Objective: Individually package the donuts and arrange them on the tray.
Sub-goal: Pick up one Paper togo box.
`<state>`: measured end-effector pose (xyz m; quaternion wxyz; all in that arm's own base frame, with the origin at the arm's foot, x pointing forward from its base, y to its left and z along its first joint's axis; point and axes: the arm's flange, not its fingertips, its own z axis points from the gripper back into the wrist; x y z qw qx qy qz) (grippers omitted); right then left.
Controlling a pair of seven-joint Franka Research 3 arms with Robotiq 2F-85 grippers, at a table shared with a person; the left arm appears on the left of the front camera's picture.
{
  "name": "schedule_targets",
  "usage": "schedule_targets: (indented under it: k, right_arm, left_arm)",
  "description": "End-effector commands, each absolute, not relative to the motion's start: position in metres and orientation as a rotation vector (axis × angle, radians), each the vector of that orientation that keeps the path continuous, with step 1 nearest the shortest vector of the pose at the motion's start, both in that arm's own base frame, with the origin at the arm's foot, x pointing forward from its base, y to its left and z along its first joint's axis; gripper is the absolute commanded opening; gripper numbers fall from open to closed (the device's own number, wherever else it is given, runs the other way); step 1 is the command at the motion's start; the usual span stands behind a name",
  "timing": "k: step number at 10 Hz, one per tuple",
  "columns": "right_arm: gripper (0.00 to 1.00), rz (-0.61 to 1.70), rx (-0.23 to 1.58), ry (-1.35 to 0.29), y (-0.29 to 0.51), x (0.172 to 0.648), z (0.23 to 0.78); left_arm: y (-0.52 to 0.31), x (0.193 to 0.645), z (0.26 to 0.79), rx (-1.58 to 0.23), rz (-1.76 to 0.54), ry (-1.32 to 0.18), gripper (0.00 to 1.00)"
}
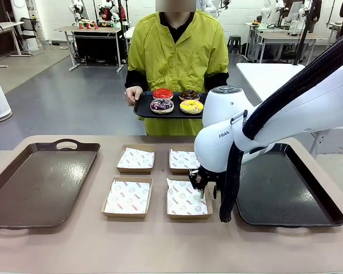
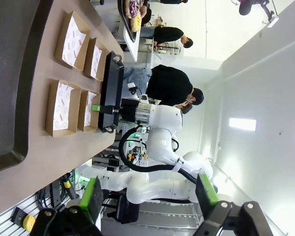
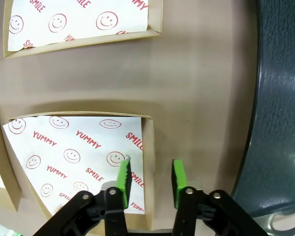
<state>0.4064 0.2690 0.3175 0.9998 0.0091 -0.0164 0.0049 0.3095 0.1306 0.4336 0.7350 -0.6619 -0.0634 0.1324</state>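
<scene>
Across the table a person holds a small black tray [image 1: 140, 108] carrying several donuts: red-glazed [image 1: 163, 93], chocolate with sprinkles [image 1: 189, 94], dark with sprinkles [image 1: 162, 105] and yellow-iced [image 1: 191, 106]. My right gripper [image 1: 204, 185] is low over the near right paper-lined box [image 1: 183, 201]. In the right wrist view this gripper [image 3: 150, 174] has its green pads drawn in on either side of the right wall of that box [image 3: 73, 157]. My left gripper [image 2: 150, 196] hangs open and empty, off to the side of the table.
Three more lined boxes lie mid-table: near left [image 1: 127, 197], far left [image 1: 136, 158], far right [image 1: 184, 160]. A large brown tray [image 1: 40, 182] lies at the left and a dark tray [image 1: 286, 194] at the right, beside my right arm.
</scene>
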Motion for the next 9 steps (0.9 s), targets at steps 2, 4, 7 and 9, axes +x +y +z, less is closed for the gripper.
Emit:
schedule_targets:
  k: [2,4,7,9]
  right_arm:
    - [0.00,-0.007,0.047,-0.043,0.271,0.408,0.318]
    - [0.00,-0.018,0.076,-0.041,0.270,0.408,0.320]
    - [0.00,-0.043,0.110,-0.026,0.268,0.405,0.329]
    - [0.00,-0.020,0.123,-0.042,0.273,0.398,0.367]
  left_arm:
    - [0.130,0.311,0.434,-1.457,0.298,-0.161,1.00]
    - [0.130,0.311,0.434,-1.457,0.298,-0.161,1.00]
    - [0.130,0.311,0.434,-1.457,0.298,-0.161,1.00]
    - [0.130,0.311,0.434,-1.457,0.298,-0.161,1.00]
